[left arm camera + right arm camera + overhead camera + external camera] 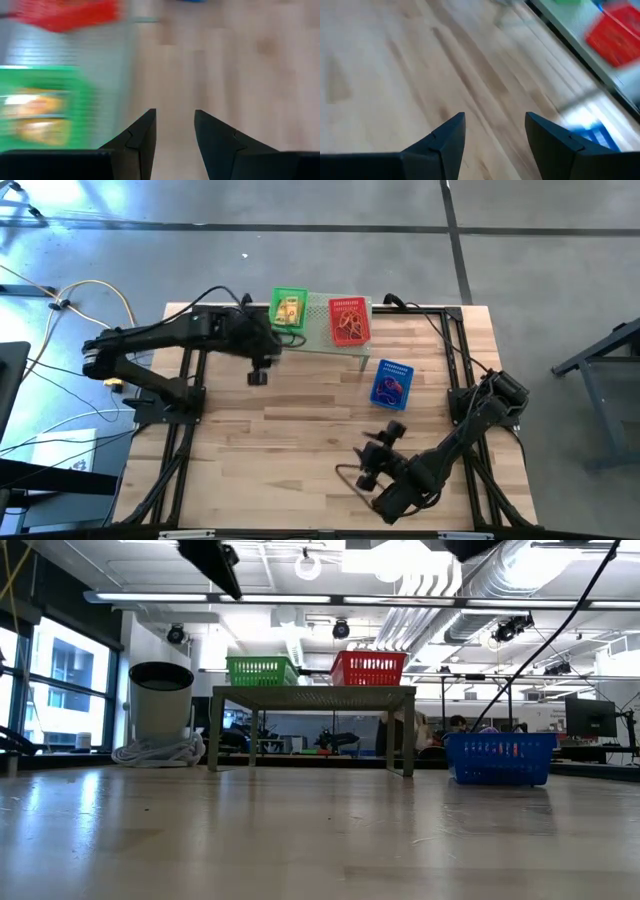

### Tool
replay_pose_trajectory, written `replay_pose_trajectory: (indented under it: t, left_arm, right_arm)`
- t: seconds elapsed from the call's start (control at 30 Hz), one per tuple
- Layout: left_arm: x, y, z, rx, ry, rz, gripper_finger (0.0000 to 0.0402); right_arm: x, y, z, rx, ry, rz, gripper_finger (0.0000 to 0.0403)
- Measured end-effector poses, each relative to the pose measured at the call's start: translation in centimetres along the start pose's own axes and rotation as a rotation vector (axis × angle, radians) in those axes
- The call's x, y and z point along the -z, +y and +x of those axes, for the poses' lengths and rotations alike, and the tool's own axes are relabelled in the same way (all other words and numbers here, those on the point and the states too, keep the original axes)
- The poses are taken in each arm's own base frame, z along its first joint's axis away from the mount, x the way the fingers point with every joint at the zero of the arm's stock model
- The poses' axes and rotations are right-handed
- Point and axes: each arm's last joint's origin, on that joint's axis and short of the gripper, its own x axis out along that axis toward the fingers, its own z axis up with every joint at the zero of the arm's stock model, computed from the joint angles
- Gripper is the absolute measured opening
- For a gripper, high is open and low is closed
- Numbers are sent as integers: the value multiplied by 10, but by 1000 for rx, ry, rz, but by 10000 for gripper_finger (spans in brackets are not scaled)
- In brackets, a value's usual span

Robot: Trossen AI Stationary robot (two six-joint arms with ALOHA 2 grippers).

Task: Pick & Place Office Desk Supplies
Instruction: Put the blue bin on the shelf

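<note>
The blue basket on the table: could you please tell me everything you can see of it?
The blue basket is a small rectangular bin of latticed, plastic-looking walls, standing upright on the wooden table, right of the pale-green shelf and apart from it. Small loops, red and purple, lie inside. Neither hand touches it.

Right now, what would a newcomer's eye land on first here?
Three bright baskets: the green basket with yellow packets and the red basket side by side on the pale-green shelf at the table's far edge, the blue basket down on the wooden table to the shelf's right. The left gripper hangs open and empty near the green basket; the right gripper is open and empty over the near side.
</note>
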Motion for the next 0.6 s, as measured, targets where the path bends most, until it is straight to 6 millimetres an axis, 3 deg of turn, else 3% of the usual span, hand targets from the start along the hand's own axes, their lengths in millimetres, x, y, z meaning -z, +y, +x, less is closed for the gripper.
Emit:
replay_pose_trajectory:
  t: [0.23,0.4,0.6]
  left_arm:
    - [14,-26,-8,364,81,-60,127]
    - [23,-40,10,428,113,-76,127]
    - [41,-58,40,450,160,-85,127]
  right_arm:
    - [13,-36,-6,193,297,118,195]
    - [9,-50,0,95,557,94,195]
    - [12,-74,9,97,682,42,195]
